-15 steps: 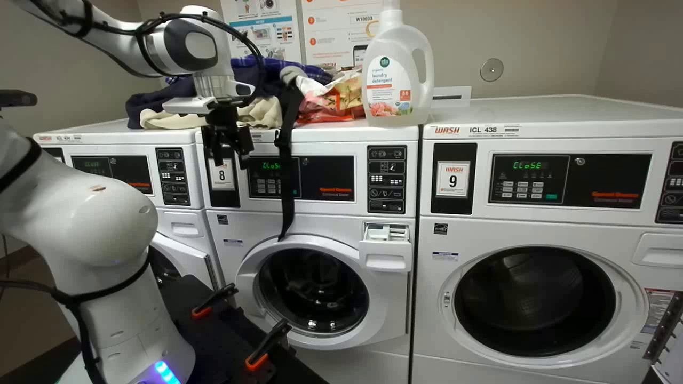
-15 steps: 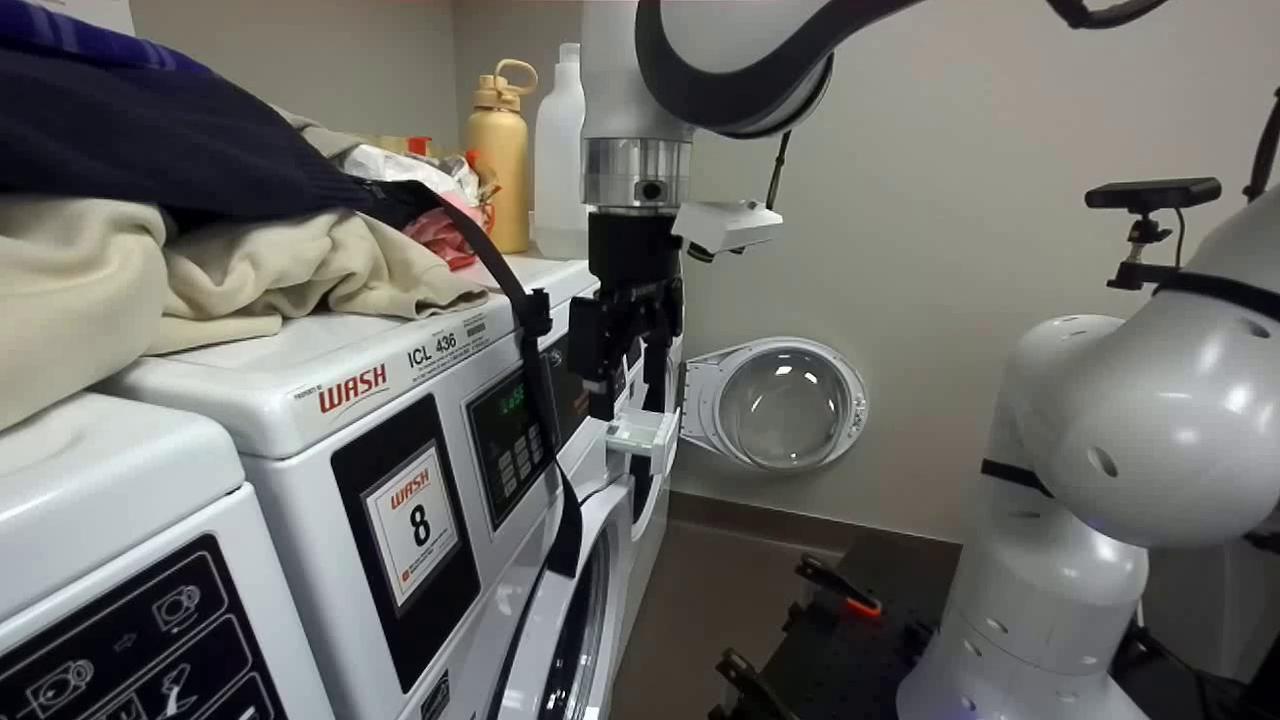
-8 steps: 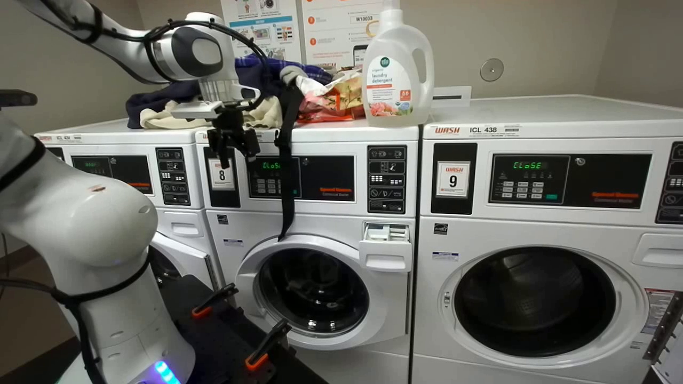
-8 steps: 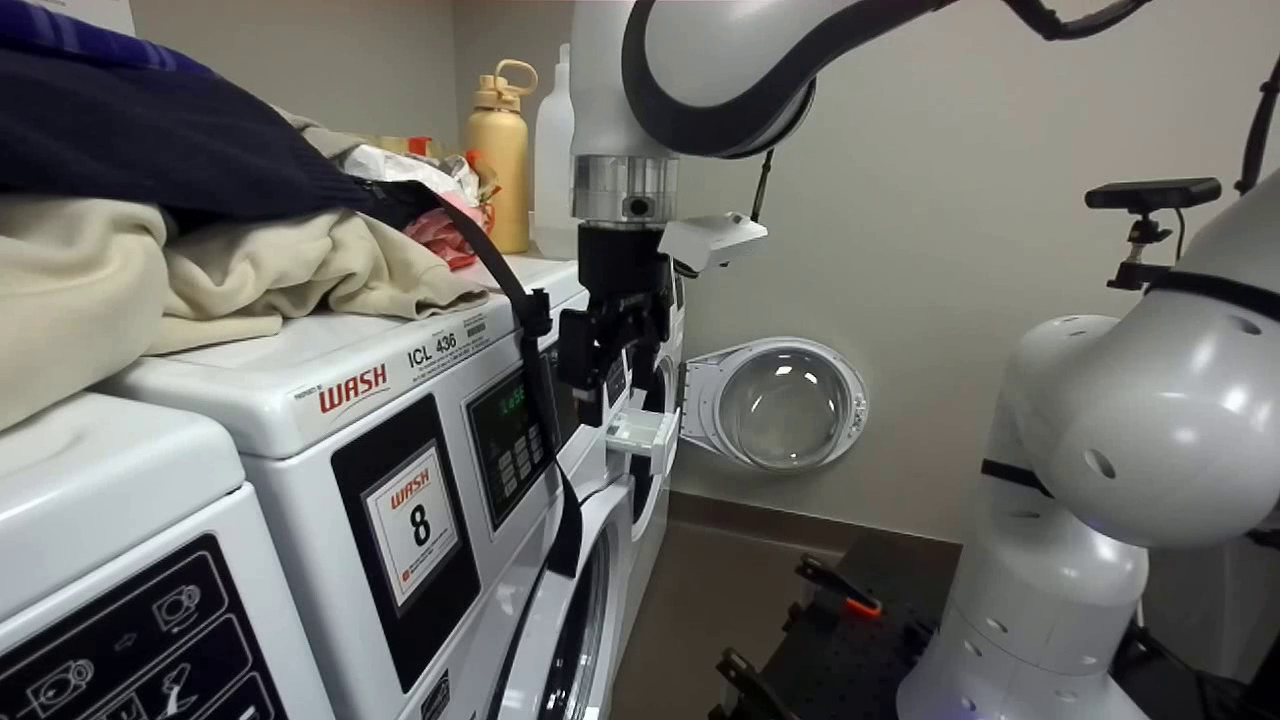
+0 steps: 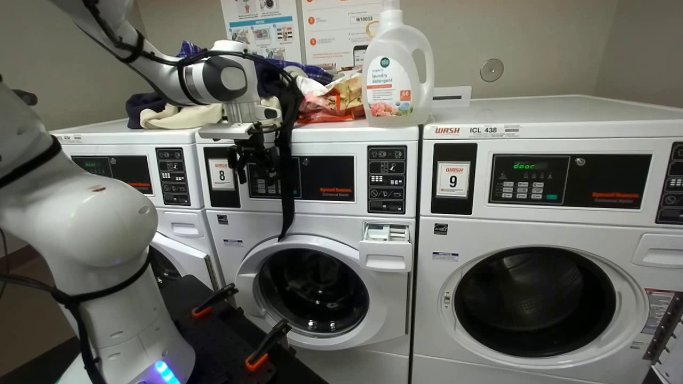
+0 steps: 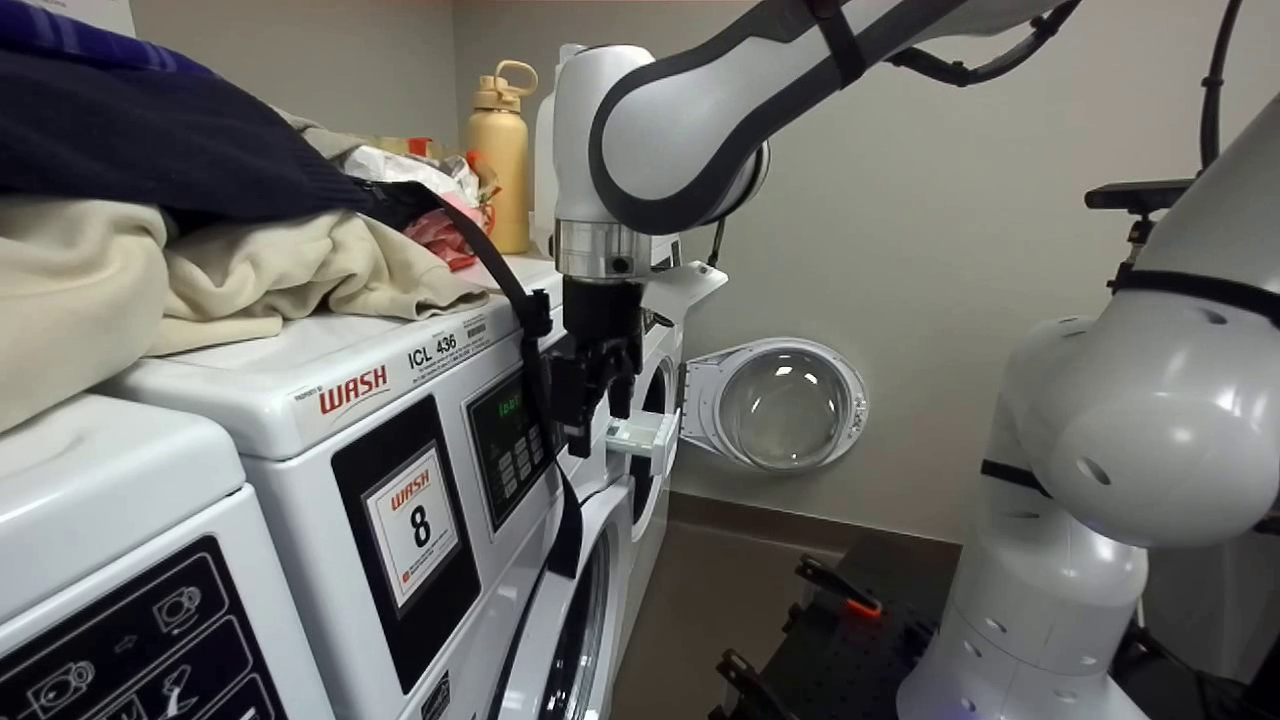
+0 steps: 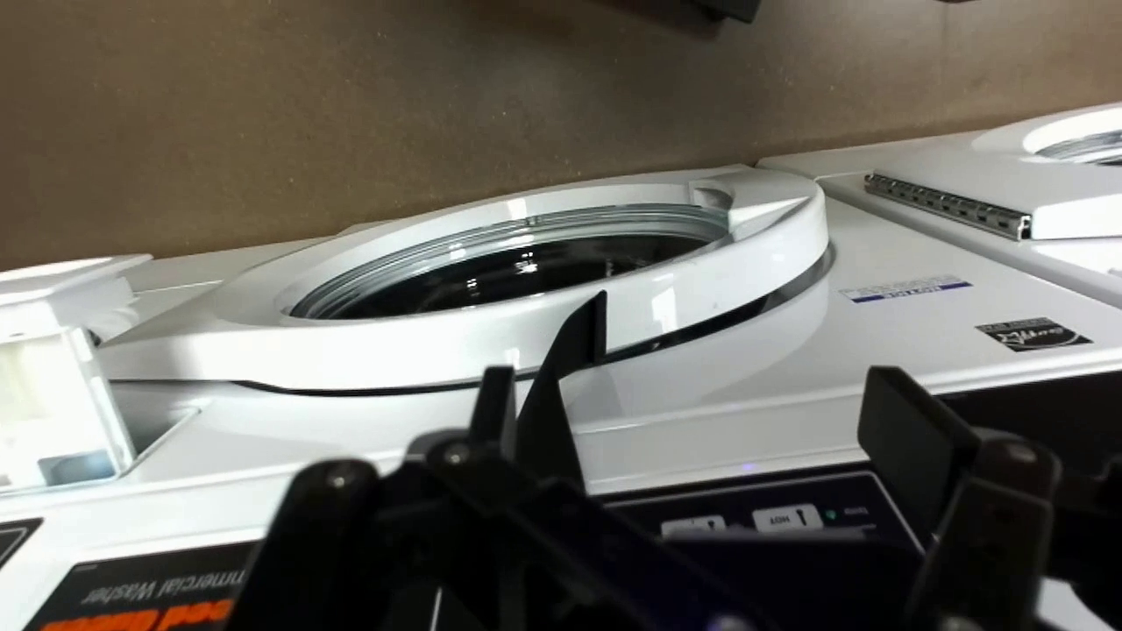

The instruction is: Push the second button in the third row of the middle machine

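Currently | pincer (image 5: 258, 173): spread | middle machine (image 5: 331, 225): control panel (image 5: 315, 176) close behind

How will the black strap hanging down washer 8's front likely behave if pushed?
The black strap is probably floppy: it looks thin and bends over the top edge of washer 8. It would likely swing aside, since its lower length hangs down the front. The buckle might snag, being bulkier than the band.
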